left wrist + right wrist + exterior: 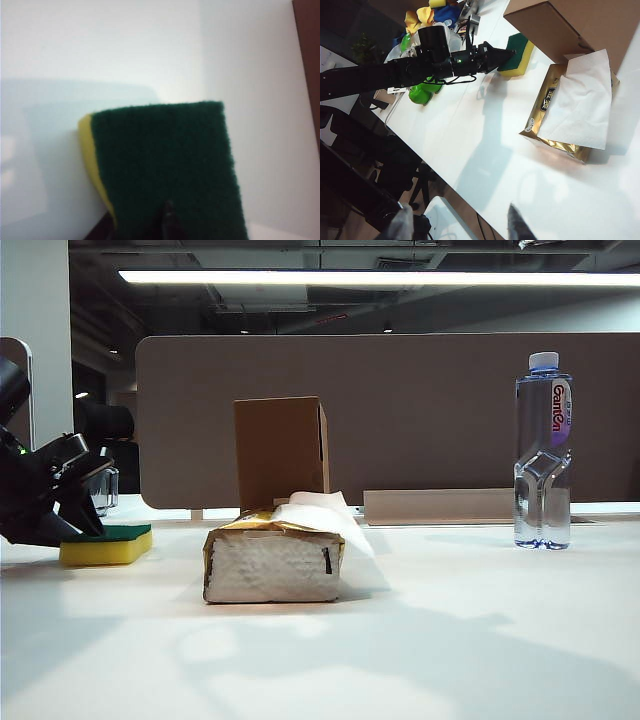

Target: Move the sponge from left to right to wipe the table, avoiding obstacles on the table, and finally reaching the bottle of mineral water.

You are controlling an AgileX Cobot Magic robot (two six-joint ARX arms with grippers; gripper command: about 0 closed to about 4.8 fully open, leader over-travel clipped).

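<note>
Lying flat on the counter [420, 640], green side up, the sponge [106, 544] is pointing its long axis rightward; I'm seeing my left tool [88, 508] at its left end, grip unclear, my right tool [460, 222] gaping, raised.

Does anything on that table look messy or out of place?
Only the tissue pack: a white tissue spills loosely from its top. The sponge, brown box and water bottle look orderly.

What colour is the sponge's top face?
Dark green, over a yellow foam body; the sponge shows it best in the left wrist view.
</note>
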